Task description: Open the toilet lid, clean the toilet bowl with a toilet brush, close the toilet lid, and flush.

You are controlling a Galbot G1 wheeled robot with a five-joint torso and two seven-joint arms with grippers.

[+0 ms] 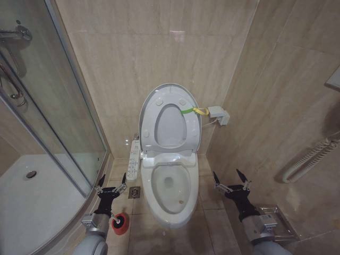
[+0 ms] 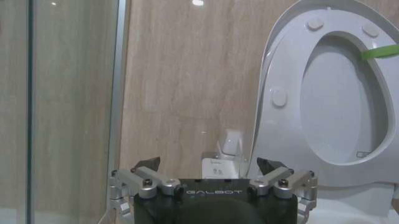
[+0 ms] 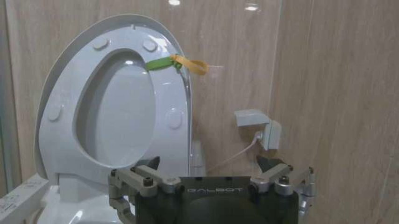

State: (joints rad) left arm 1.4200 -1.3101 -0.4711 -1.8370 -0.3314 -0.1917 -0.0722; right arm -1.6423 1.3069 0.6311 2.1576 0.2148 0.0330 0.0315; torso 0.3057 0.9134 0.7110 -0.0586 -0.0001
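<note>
Lid (image 1: 169,109) up w/ seat; bowl (image 1: 171,187) exposed. Brush (image 1: 119,223) on floor, ungrasped. Left gripper (image 1: 111,186), right gripper (image 1: 231,181) spread wide, empty. Scrub, close, flush pending.

Beige tiled floor (image 1: 212,223) carried the white toilet bowl (image 1: 171,210) at centre. Red-based toilet brush (image 1: 120,223) stood on the floor near left of it, square metal drain (image 1: 134,192) just beyond, shower tray (image 1: 32,196) far left.
</note>
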